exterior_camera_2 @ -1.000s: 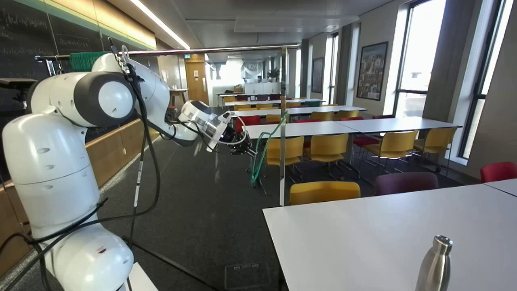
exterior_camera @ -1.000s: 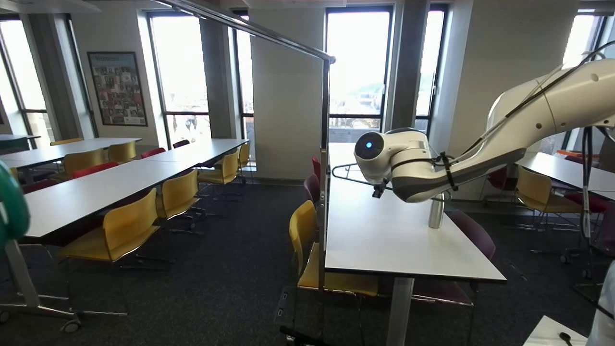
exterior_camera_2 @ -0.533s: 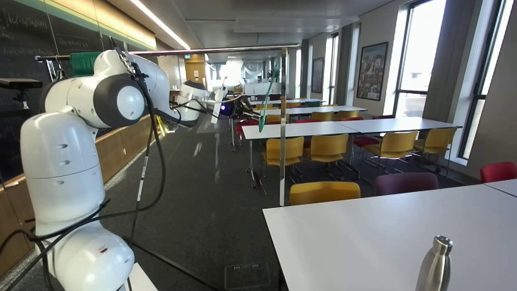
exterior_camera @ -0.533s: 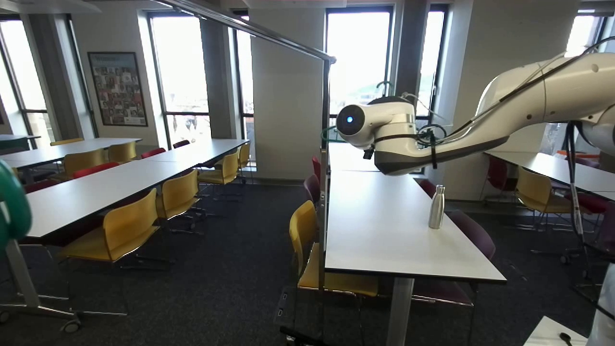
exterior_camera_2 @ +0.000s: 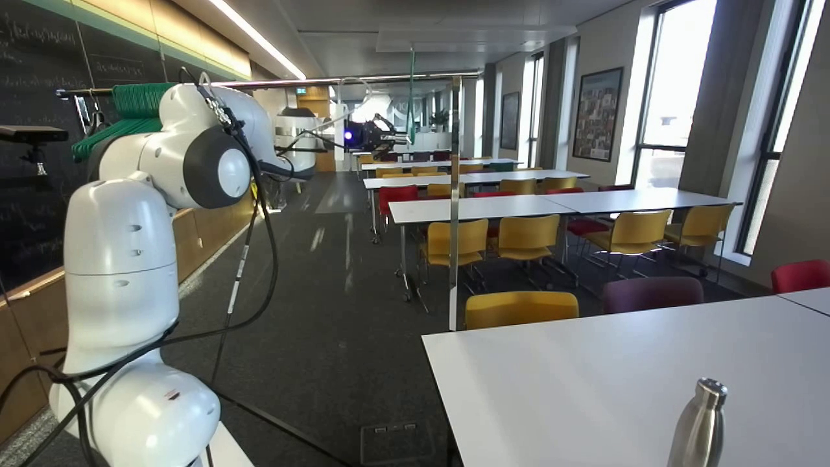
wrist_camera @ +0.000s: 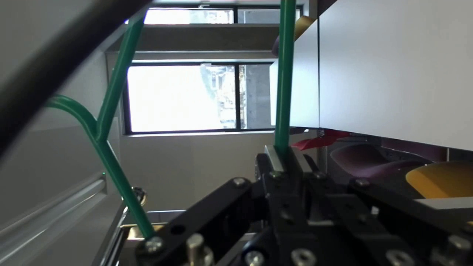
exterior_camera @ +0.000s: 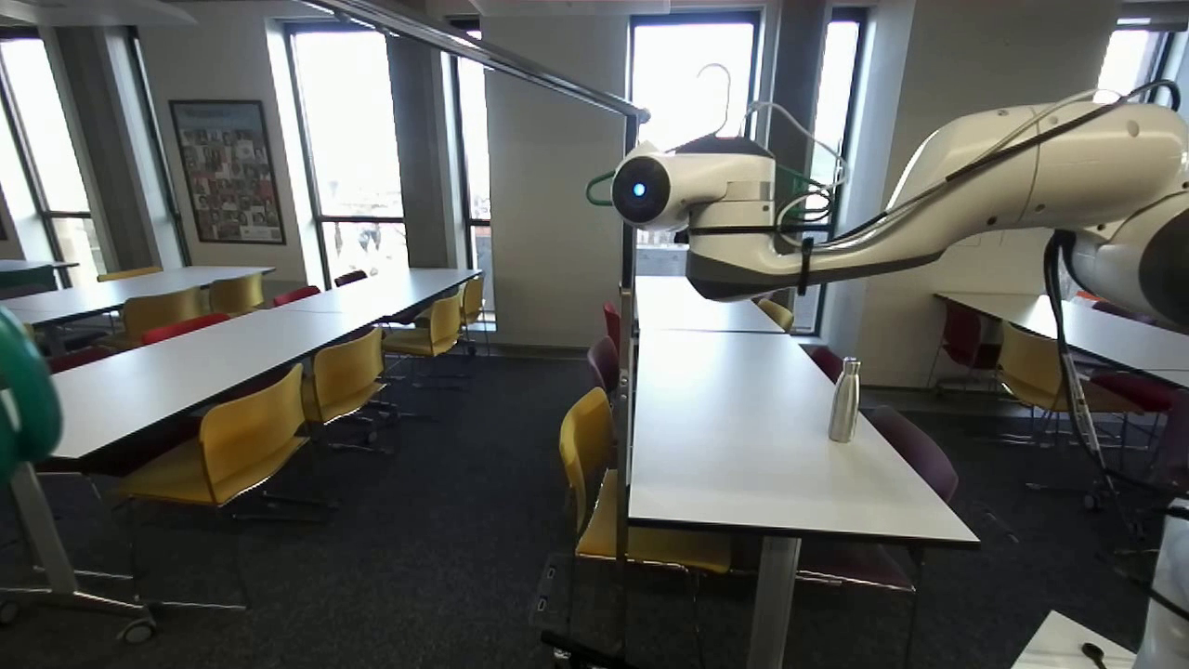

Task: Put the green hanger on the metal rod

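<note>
The green hanger (exterior_camera_2: 412,97) hangs nearly upright from my gripper in an exterior view, seen edge-on, its hook top higher in the picture than the metal rod (exterior_camera_2: 363,80). In an exterior view its hook (exterior_camera: 726,93) shows above the wrist, right of the rod's end, and its ends show on both sides of the wrist; the rest is hidden behind the arm. In the wrist view my gripper (wrist_camera: 283,157) is shut on the hanger's straight green bar (wrist_camera: 284,74); the hook neck (wrist_camera: 105,144) is at left. The rod also shows there at lower left (wrist_camera: 117,227).
A metal post (exterior_camera_2: 454,194) holds the rod's end. Several other green hangers (exterior_camera_2: 139,97) hang on the rod near the arm. A white table (exterior_camera_2: 616,383) carries a steel bottle (exterior_camera_2: 697,421). Chairs stand around it. A blurred green thing (exterior_camera: 23,390) is at the edge of an exterior view.
The arm has risen and moved toward the rod and post with the hanger. The hanger has swung from tilted to nearly upright, its hook now at the rod's height and above in an exterior view.
</note>
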